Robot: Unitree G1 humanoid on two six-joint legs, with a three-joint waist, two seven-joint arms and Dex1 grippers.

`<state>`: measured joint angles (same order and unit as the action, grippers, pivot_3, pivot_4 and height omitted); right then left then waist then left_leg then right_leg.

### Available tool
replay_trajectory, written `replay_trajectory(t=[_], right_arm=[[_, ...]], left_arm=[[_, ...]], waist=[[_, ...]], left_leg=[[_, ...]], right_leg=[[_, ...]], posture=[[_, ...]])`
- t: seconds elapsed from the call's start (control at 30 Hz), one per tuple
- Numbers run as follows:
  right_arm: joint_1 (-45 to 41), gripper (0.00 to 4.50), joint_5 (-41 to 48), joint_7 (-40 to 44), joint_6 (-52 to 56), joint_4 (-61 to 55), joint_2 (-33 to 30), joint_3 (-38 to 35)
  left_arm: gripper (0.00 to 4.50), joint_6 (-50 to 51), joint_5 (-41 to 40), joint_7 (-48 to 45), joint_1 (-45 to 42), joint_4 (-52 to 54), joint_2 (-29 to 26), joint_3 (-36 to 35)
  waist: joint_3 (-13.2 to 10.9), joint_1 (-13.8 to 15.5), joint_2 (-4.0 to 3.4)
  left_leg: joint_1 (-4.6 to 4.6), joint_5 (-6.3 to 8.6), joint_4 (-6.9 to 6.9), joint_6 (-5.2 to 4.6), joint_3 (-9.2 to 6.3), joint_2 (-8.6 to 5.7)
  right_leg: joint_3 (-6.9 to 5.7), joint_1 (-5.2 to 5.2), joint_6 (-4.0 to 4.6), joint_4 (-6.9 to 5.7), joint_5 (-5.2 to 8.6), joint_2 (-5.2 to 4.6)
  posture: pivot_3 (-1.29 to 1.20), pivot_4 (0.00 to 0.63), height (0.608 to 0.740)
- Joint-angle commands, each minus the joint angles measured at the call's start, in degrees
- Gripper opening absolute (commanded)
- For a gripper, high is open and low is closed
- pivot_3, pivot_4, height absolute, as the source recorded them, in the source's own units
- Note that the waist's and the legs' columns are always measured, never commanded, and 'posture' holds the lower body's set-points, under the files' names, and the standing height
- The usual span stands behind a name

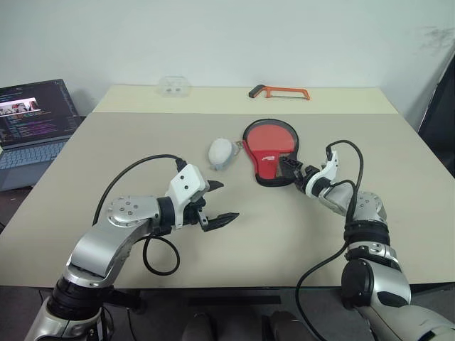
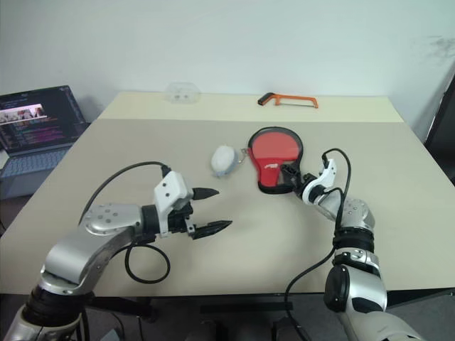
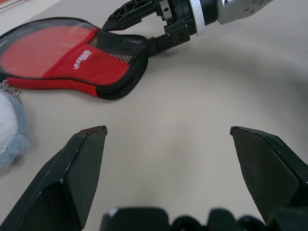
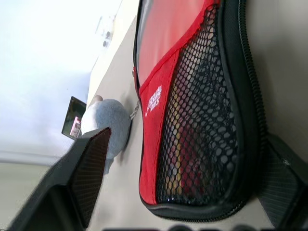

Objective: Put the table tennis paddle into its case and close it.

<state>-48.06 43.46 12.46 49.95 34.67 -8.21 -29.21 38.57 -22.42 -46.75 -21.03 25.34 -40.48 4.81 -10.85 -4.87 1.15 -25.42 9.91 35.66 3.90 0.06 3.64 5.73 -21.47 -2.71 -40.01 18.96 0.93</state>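
Observation:
The case point(image 1: 270, 144) lies flat in the middle of the table, red face up, with white logo, black mesh pocket and black zipper edging. Its round end points away from me and its narrow end towards my right arm. My right gripper point(image 1: 290, 170) is at that narrow end, nearly level, its jaws open with one finger point(image 4: 89, 175) on each side of the mesh pocket point(image 4: 202, 120). The table tennis paddle is in the case, its red blade showing through the clear window; a reddish shape behind the mesh is too unclear to name. My left gripper point(image 1: 227, 200) hovers open over bare table at the front left, well short of the case point(image 3: 67, 57).
A whitish-grey soft wad point(image 1: 222, 152) lies just left of the case. An orange-framed hacksaw point(image 1: 279, 91) and a small clear plastic piece point(image 1: 173, 87) sit near the far edge. An open laptop point(image 1: 32, 124) stands off the table's left side.

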Motion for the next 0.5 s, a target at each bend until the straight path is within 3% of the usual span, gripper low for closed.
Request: replay_trajectory(t=[0.03,0.33,0.5], right_arm=[[-1.1,3.26,0.0,0.8,-0.9,-1.1,0.0,0.8],[0.4,0.07,0.4,-1.2,0.2,-1.9,0.7,0.7],[3.0,0.01,1.0,-1.6,5.7,-6.2,1.7,2.8]], left_arm=[[4.50,-1.0,0.4,0.3,-0.8,1.2,0.0,-0.2],[4.50,-1.1,0.7,0.5,-0.6,1.1,0.2,0.2],[4.50,-1.1,0.7,0.2,-0.3,1.0,-0.1,0.1]], waist=[[0.0,0.0,0.00],[0.0,0.0,0.00],[0.0,0.1,0.00]], left_leg=[[0.00,0.00,0.00,0.00,0.00,0.00],[0.00,0.00,-0.05,0.00,0.00,0.00],[0.00,0.00,-0.06,0.00,-0.02,0.00]], right_leg=[[0.00,0.00,0.00,0.00,0.00,0.00],[0.00,-0.01,0.00,0.01,0.00,0.00],[-0.01,0.00,0.00,0.01,0.00,0.00]], posture=[[0.00,0.150,0.740],[0.00,0.150,0.740],[0.00,0.150,0.740]])
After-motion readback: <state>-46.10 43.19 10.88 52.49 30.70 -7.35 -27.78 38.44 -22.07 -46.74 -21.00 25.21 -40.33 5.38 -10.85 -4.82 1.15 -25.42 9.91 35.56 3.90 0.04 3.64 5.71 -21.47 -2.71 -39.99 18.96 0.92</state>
